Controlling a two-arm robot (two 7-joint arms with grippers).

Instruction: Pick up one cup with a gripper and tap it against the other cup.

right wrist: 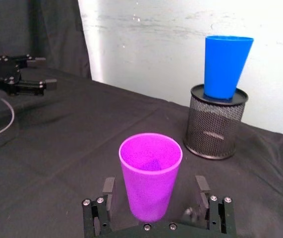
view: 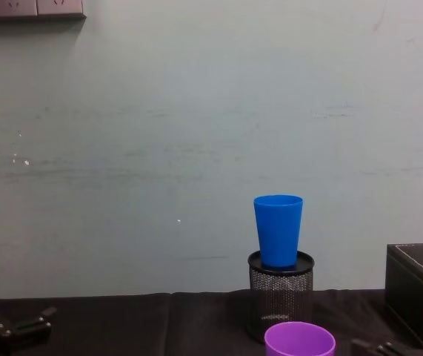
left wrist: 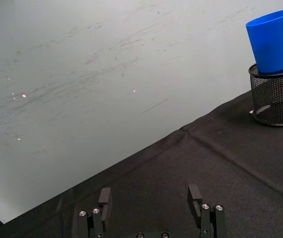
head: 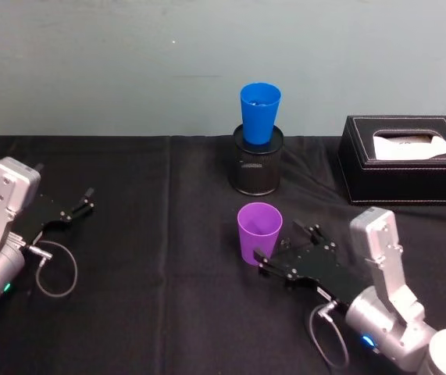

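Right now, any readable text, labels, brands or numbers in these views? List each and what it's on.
None can be read.
The purple cup, blue cup, mesh holder and black tissue box show no print.
No lettering is legible on the left claw or the right claw.
The wall plates in the chest view look blank.
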